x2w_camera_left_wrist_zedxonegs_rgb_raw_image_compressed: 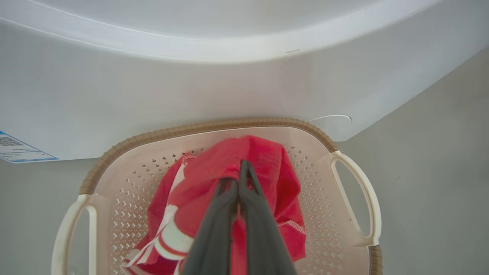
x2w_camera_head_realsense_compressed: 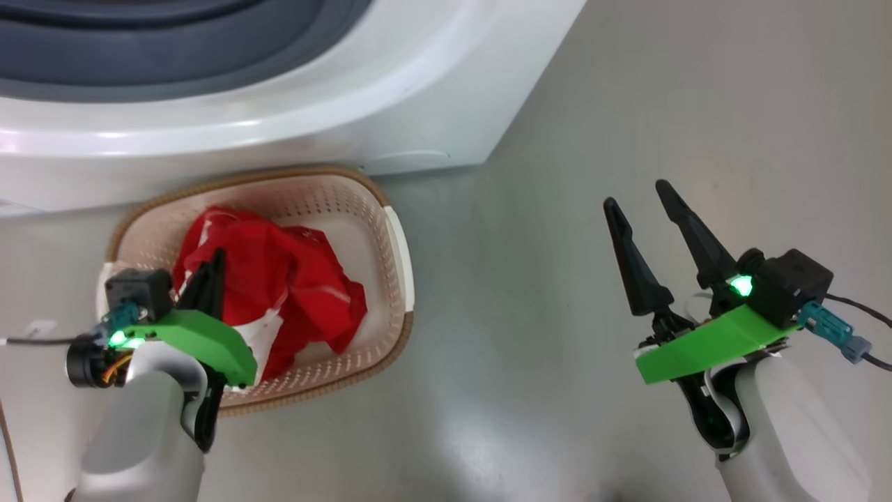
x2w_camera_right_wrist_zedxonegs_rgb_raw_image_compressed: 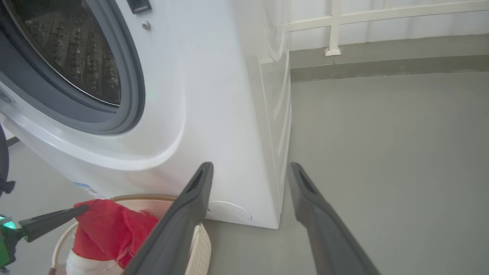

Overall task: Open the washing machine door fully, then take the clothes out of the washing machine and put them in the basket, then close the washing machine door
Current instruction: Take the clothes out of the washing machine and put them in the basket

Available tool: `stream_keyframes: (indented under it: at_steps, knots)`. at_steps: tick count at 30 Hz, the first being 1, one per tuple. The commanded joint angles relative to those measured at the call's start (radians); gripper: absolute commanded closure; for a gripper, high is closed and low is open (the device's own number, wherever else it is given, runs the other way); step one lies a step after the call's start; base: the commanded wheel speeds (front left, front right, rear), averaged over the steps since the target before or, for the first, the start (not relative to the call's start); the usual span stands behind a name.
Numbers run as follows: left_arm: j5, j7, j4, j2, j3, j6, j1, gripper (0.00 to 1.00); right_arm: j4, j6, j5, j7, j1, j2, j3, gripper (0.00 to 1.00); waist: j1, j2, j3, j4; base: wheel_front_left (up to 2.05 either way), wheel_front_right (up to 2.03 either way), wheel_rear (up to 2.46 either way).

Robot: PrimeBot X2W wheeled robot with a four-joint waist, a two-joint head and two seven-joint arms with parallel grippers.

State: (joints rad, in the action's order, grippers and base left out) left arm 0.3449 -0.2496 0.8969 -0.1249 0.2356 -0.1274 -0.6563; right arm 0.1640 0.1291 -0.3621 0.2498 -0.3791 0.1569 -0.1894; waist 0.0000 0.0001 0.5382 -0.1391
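Observation:
The red clothes [x2w_camera_head_realsense_compressed: 279, 279] hang bunched in the cream basket [x2w_camera_head_realsense_compressed: 397, 244], which stands on the floor against the white washing machine [x2w_camera_head_realsense_compressed: 279, 139]. My left gripper [x2w_camera_head_realsense_compressed: 216, 258] is shut on the clothes [x2w_camera_left_wrist_zedxonegs_rgb_raw_image_compressed: 263, 160], pinching the fabric at its tips above the basket [x2w_camera_left_wrist_zedxonegs_rgb_raw_image_compressed: 214, 124]. In the right wrist view the left gripper [x2w_camera_right_wrist_zedxonegs_rgb_raw_image_compressed: 82, 209] holds up the clothes [x2w_camera_right_wrist_zedxonegs_rgb_raw_image_compressed: 110, 229] over the basket [x2w_camera_right_wrist_zedxonegs_rgb_raw_image_compressed: 202, 244]. My right gripper [x2w_camera_head_realsense_compressed: 637, 194] stands open over bare floor to the right, empty. The washing machine [x2w_camera_right_wrist_zedxonegs_rgb_raw_image_compressed: 214, 95] shows its steel drum [x2w_camera_right_wrist_zedxonegs_rgb_raw_image_compressed: 76, 49]. The door is out of view.
The grey gasket [x2w_camera_head_realsense_compressed: 174, 49] rings the machine's opening above the basket. A blue label [x2w_camera_left_wrist_zedxonegs_rgb_raw_image_compressed: 19, 151] sits low on the machine's front. Grey floor [x2w_camera_head_realsense_compressed: 627, 104] spreads to the right of the machine, with a white railing [x2w_camera_right_wrist_zedxonegs_rgb_raw_image_compressed: 332, 26] far behind.

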Motion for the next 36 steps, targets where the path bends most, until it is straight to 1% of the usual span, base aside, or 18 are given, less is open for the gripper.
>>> stream_keyframes:
  at_steps: [1, 6, 12, 17, 26, 27, 28, 29, 30, 31, 32, 33, 36]
  knots:
    - [-0.004, -0.012, 0.0, -0.025, -0.017, -0.003, -0.009, 1.0, -0.025, 0.002, 0.009, 0.012, 0.002, -0.005, -0.024, 0.0, 0.0, -0.0001, 0.035, -0.021, 0.0, 0.0, 0.0]
    - [0.026, -0.012, 0.116, -0.026, 0.037, -0.003, -0.072, 1.0, -0.025, 0.002, 0.013, 0.012, -0.016, -0.016, -0.038, 0.0, 0.0, -0.0001, 0.075, -0.041, 0.0, 0.0, 0.0]
    - [0.072, -0.012, 0.223, -0.041, 0.112, -0.003, -0.138, 1.0, -0.023, 0.002, 0.017, 0.012, -0.04, -0.027, -0.06, 0.0, 0.0, -0.0001, 0.124, -0.061, 0.0, 0.0, 0.0]
    - [0.148, 0.008, 0.302, -0.053, 0.198, -0.003, -0.196, 1.0, -0.028, 0.002, 0.025, 0.012, -0.054, -0.03, -0.067, 0.0, 0.0, -0.0001, 0.164, -0.067, 0.0, 0.0, 0.0]
    - [0.237, 0.016, 0.321, -0.076, 0.274, -0.003, -0.219, 1.0, -0.027, 0.002, 0.031, 0.012, -0.064, -0.026, -0.071, 0.0, 0.0, -0.0001, 0.17, -0.067, 0.0, 0.0, 0.0]
    - [0.247, 0.014, 0.32, -0.077, 0.28, -0.003, -0.221, 0.99, -0.026, 0.002, 0.031, 0.012, -0.065, -0.026, -0.07, 0.0, 0.0, -0.0001, 0.168, -0.066, 0.0, 0.0, 0.0]
    - [0.256, 0.012, 0.317, -0.077, 0.287, -0.003, -0.221, 0.89, -0.024, 0.002, 0.031, 0.012, -0.065, -0.026, -0.07, 0.0, 0.0, -0.0001, 0.165, -0.063, 0.0, 0.0, 0.0]
    - [0.268, 0.01, 0.313, -0.077, 0.293, -0.003, -0.219, 0.72, -0.022, 0.002, 0.032, 0.012, -0.065, -0.026, -0.069, 0.0, 0.0, -0.0001, 0.16, -0.061, 0.0, 0.0, 0.0]
    - [0.277, 0.008, 0.309, -0.077, 0.302, -0.003, -0.217, 0.6, -0.021, 0.002, 0.032, 0.012, -0.065, -0.026, -0.069, 0.0, 0.0, -0.0001, 0.155, -0.059, 0.0, 0.0, 0.0]
    - [0.287, 0.005, 0.303, -0.077, 0.31, -0.003, -0.213, 0.53, -0.018, 0.002, 0.032, 0.012, -0.064, -0.025, -0.07, 0.0, 0.0, -0.0001, 0.149, -0.056, 0.0, 0.0, 0.0]
    - [0.299, 0.003, 0.297, -0.078, 0.317, -0.003, -0.209, 0.21, -0.017, 0.002, 0.031, 0.012, -0.063, -0.024, -0.069, 0.0, 0.0, -0.0001, 0.142, -0.054, 0.0, 0.0, 0.0]
    - [0.309, 0.0, 0.292, -0.079, 0.323, -0.003, -0.206, 0.0, -0.015, 0.002, 0.031, 0.012, -0.062, -0.023, -0.069, 0.0, 0.0, -0.0001, 0.136, -0.051, 0.0, 0.0, 0.0]
    - [0.34, -0.006, 0.275, -0.08, 0.343, -0.003, -0.195, 0.0, -0.011, 0.002, 0.03, 0.012, -0.056, -0.016, -0.066, 0.0, 0.0, -0.0001, 0.111, -0.039, 0.0, 0.0, 0.0]
